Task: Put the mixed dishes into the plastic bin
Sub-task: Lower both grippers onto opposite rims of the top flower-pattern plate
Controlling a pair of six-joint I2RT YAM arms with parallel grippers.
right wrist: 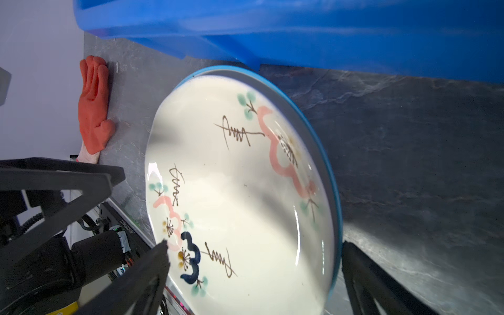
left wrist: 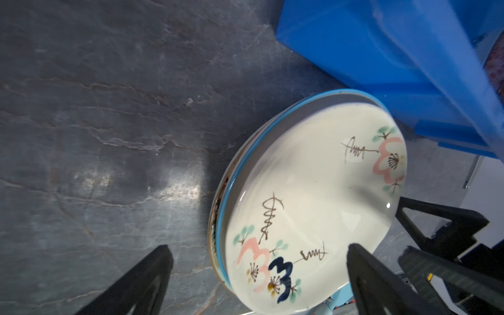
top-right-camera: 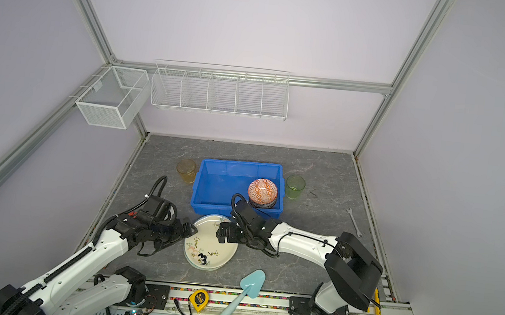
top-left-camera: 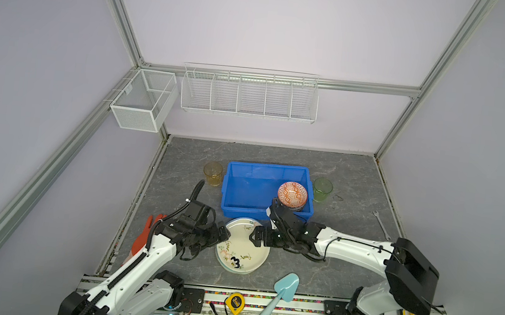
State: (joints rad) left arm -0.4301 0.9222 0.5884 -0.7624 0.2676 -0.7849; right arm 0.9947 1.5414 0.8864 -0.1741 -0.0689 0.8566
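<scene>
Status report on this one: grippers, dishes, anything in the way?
Left gripper and right gripper open at the plate stack, nothing held. Orange bowl in blue bin; amber cup, green cup outside it. Nothing between stack and bin.

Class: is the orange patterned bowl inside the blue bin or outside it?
Inside: the orange patterned bowl sits within the walls of the blue bin.

Grey stone-patterned table (top-left-camera: 354, 181) bearing: blue bin (top-left-camera: 268, 166) at centre, amber cup (top-left-camera: 213, 173) left of it, green cup (top-left-camera: 322, 189) right, plate stack (top-left-camera: 242, 253) in front; wrench (top-left-camera: 382, 224) far right, red glove (top-left-camera: 143, 236) at left edge, scoop (top-left-camera: 285, 284) at front.
</scene>
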